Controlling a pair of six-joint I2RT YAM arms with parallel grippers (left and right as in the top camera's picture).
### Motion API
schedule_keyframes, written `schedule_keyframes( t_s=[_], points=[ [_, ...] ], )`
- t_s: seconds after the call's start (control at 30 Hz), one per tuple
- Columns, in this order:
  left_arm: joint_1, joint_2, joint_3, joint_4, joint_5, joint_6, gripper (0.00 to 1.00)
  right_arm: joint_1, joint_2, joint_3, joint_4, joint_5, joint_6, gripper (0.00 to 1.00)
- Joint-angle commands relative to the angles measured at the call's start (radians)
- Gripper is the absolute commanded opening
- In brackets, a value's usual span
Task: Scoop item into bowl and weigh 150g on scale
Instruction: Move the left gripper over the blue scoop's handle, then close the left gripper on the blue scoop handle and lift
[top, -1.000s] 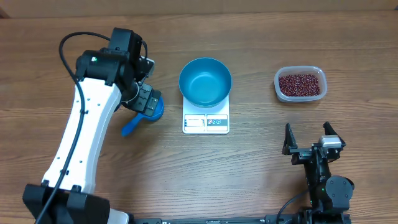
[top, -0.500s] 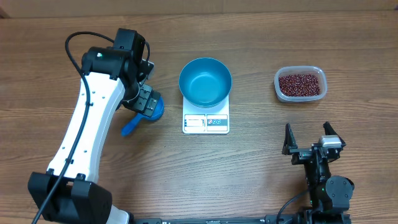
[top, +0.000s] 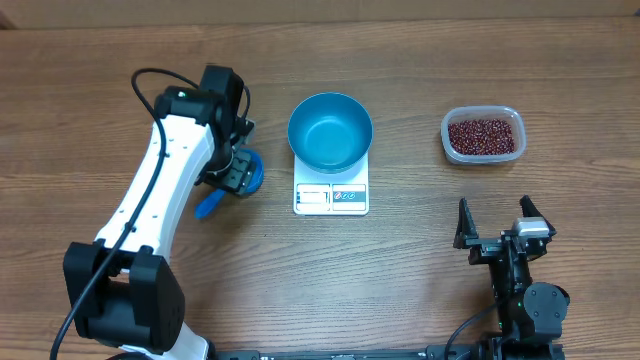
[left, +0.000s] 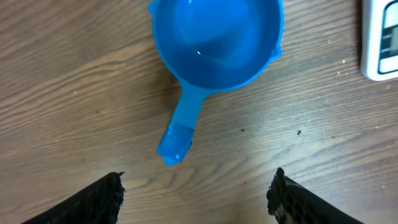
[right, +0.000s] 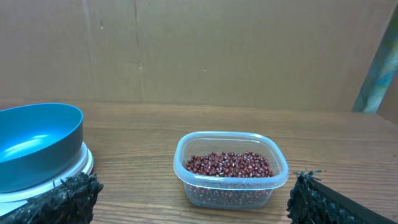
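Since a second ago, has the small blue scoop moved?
No. The scoop sits at the same spot left of the scale, handle still angled away from it.

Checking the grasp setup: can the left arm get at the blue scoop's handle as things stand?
Probably yes: the left gripper hovers above the scoop, jaws wide, the handle pointing at their gap, nothing in the way.

Bowl (top: 330, 135) teal blue; scoop (left: 214, 43) brighter blue. Scale (top: 331, 198) white. Beans (top: 483, 135) maroon, in clear tub (top: 446, 125). Table (top: 420, 270) brown, streaked wood grain.
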Motion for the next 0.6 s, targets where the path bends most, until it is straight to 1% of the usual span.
schedule_keyframes(
  t_s=[0.0,0.1,0.23,0.5,0.57],
  points=[
    [0.005,0.005,-0.087,0.050,0.005,0.005,0.78,0.006,-0.008,-0.011,0.003,0.002,0.004,1.00],
    [0.006,0.005,-0.151,0.111,-0.011,0.005,0.77,0.006,-0.008,-0.011,0.003,0.002,0.004,1.00],
    [0.017,0.005,-0.240,0.210,-0.025,0.005,0.78,0.006,-0.008,-0.011,0.002,0.002,0.004,1.00],
    [0.085,0.005,-0.266,0.317,-0.008,0.000,0.79,0.006,-0.008,-0.011,0.003,0.002,0.004,1.00],
    [0.098,0.005,-0.271,0.341,0.016,0.001,0.79,0.006,-0.008,-0.011,0.003,0.002,0.004,1.00]
  ],
)
